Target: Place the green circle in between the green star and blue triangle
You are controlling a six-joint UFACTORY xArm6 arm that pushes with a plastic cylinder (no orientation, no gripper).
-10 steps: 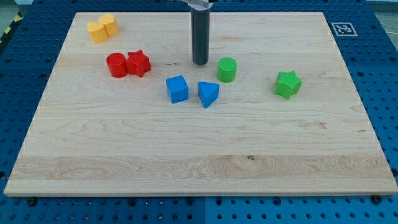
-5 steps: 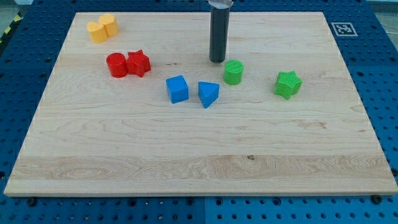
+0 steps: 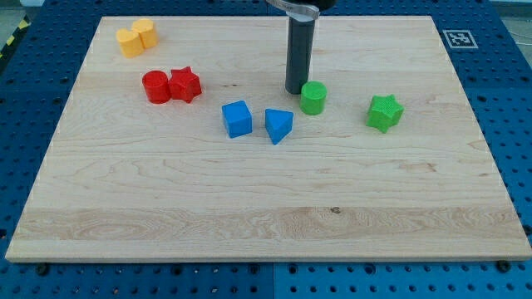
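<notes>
Beside my tip (image 3: 297, 90), seemingly touching it, stands the ribbed green circle (image 3: 313, 97), upright; no pincer shows.

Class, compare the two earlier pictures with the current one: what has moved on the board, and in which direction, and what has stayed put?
My tip slid toward the view's right and slightly down, and now sits against the upper-left side of the green circle. The green circle was nudged a little to the right and down. The green star, blue triangle, blue cube, red blocks and yellow blocks stayed put.
</notes>
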